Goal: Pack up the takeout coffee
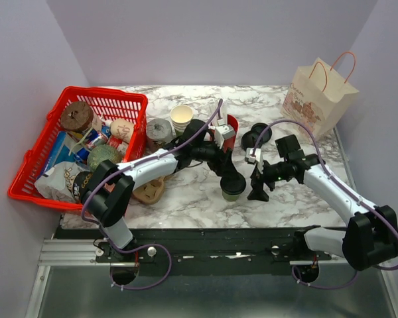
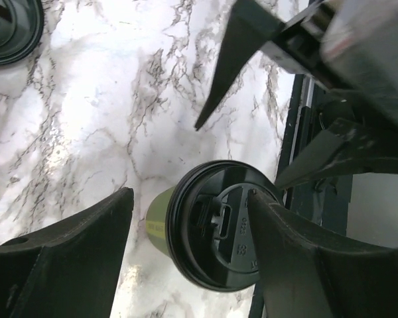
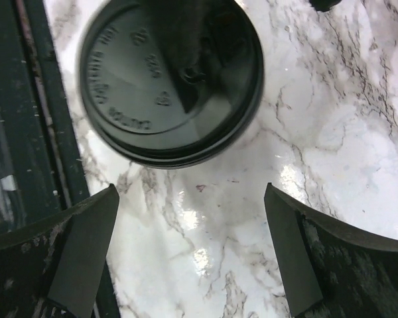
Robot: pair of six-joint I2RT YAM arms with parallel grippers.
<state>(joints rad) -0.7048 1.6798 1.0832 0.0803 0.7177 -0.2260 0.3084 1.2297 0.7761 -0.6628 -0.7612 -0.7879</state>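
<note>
Marble desk (image 1: 199, 205), near edge, and I judge the danger sits right at the fingers: both arms crowd one cup, so a nudge could topple it overboard. My left fingers (image 2: 66, 265) stand apart astride the takeout coffee (image 2: 215, 225), gripping nothing. My right fingers (image 3: 73, 252) gape empty just beside it. The paper bag (image 1: 318, 93) waits at the far right corner.

cup (image 2: 158, 222) mostly hidden under lid (image 2: 212, 245), spare lid (image 2: 8, 30) cropped at corner
</note>
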